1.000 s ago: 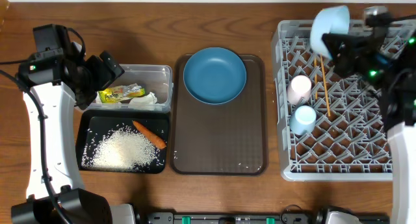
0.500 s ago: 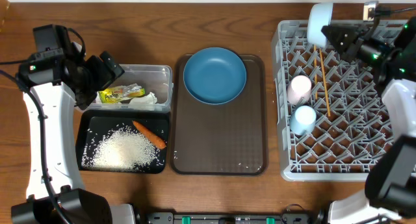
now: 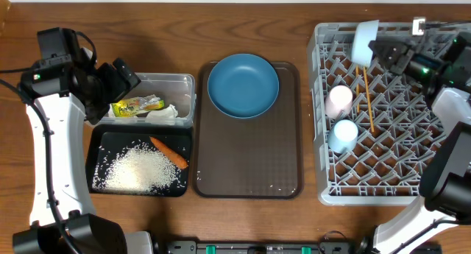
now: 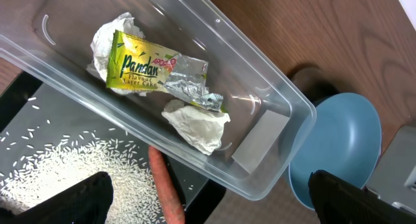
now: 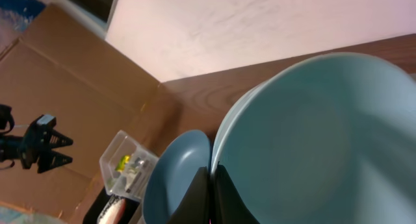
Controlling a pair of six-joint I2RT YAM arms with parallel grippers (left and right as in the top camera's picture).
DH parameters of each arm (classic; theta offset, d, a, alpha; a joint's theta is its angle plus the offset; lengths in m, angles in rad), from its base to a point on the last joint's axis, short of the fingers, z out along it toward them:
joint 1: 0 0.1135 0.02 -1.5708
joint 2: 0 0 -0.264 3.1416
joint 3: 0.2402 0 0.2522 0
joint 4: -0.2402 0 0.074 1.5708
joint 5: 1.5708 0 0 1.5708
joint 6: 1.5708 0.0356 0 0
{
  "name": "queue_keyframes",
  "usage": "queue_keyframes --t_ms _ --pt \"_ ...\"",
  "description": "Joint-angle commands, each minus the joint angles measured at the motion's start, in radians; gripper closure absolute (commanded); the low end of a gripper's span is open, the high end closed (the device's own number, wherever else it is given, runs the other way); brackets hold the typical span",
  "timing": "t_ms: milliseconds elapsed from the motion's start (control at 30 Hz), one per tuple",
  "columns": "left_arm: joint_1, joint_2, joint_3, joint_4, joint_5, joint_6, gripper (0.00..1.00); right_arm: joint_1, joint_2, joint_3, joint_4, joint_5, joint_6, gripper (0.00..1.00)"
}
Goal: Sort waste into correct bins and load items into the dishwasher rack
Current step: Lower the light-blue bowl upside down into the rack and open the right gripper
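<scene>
Jaws of the right gripper [image 3: 379, 49] are clamping tight on the rim of the bowl [image 3: 364, 39]. Those of the left gripper [image 3: 112, 92] are spread wide, gripping nothing, hovering at the clear box [image 3: 188, 88].

Change noted: the bowl is coming down. A second ago it was riding high and tilted above the rack's far left corner. Now it is sitting lower, turned on edge, over the back row of pegs. We are judging it close to being set in. We cannot tell whether it is touching the pegs yet. The left arm is not moving at all.

Rack [image 3: 390, 166]: we are counting the pink cup [image 3: 339, 101] and the blue cup [image 3: 343, 134] along its left side, with the chopsticks [image 3: 366, 99] lying just beside them.

Serving tray [image 3: 250, 158]: it is carrying only the plate [image 3: 243, 85], at its far end. We are judging this the last item waiting once the bowl is seated.

Clear box: it is holding the wrapper [image 4: 146, 65] and the tissue [image 4: 195, 123].

Black tray [image 3: 99, 140]: the rice [image 3: 143, 169] is spreading across its floor, and the carrot [image 3: 169, 152] is lying at the far right. We are judging the waste sorting as done.
</scene>
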Motion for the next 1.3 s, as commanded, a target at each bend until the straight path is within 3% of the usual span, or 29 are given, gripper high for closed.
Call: queue_keyframes --t_ms 0,567,900,1267 --pt "0.004 -0.002 0.000 -0.003 -0.007 0.014 0.02 -0.023 0.034 0.003 -0.002 -0.023 0.009 0.99" --pt "0.004 -0.002 0.000 -0.003 -0.007 0.014 0.02 -0.050 0.057 0.003 -0.046 -0.023 0.014 0.99" --pt "0.004 -0.002 0.000 -0.003 -0.007 0.014 0.02 -0.177 0.057 0.003 -0.073 -0.093 0.322 0.99" --pt "0.004 -0.002 0.000 -0.003 -0.007 0.014 0.02 -0.302 0.056 0.003 -0.217 -0.134 0.341 0.79"
